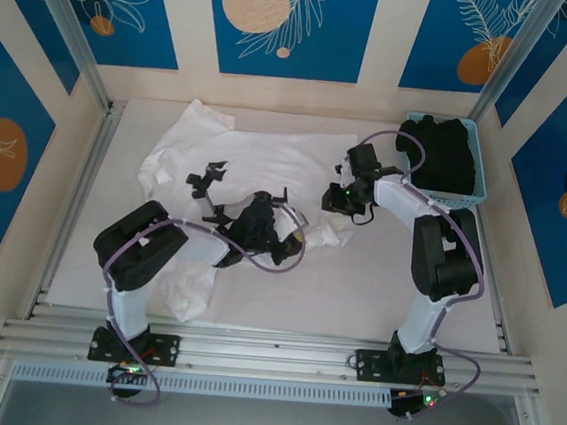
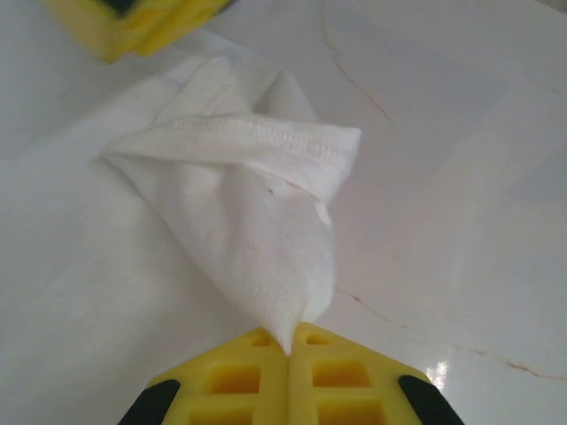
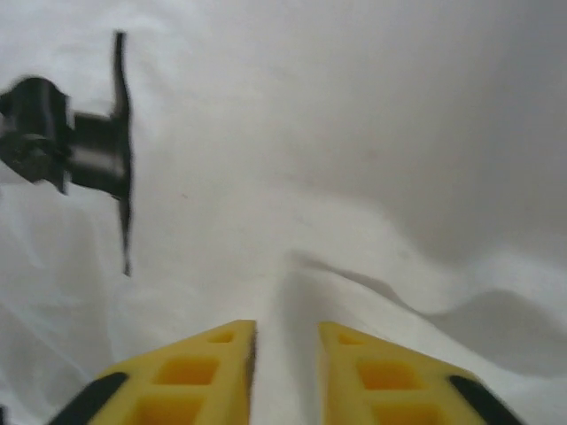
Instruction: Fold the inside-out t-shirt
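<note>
Shirt (image 1: 268, 161) lies crumpled centre-left on the worktop (image 1: 376, 297). Left claw (image 2: 290, 347), pressed together, pinches a plain point of its cloth. Right claw (image 3: 286, 345), slightly spread, straddles a cloth ridge.

Lt-blue basket (image 1: 449, 198) at far-right corner of white table (image 1: 356, 290), black garment (image 1: 442, 147) heaped inside. Blue panels (image 1: 287, 22) w/ orange discs behind table. Alu rails (image 1: 270, 354) along table's near edge.
</note>
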Controlling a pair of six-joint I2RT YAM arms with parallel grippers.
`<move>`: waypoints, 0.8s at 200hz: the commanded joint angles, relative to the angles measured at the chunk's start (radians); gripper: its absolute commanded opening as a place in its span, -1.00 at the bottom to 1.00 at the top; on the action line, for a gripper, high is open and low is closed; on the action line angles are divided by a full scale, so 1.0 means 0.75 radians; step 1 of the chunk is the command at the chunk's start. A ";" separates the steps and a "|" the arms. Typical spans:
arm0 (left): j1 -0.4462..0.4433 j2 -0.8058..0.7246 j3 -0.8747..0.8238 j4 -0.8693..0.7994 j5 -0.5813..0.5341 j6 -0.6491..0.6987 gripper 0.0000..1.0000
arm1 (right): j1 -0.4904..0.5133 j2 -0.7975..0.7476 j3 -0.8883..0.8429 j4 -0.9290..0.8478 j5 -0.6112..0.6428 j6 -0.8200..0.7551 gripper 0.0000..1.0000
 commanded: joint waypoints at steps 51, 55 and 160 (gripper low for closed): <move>0.086 0.040 0.001 0.026 0.139 -0.226 -1.00 | 0.169 -0.351 -0.353 -0.029 0.248 0.043 -0.01; 0.088 0.041 -0.001 0.031 0.143 -0.231 -1.00 | 0.182 -0.351 -0.365 -0.016 0.257 0.051 0.02; 0.125 0.055 -0.014 0.063 0.210 -0.284 -1.00 | 0.289 -0.157 -0.264 0.078 0.597 0.062 -0.01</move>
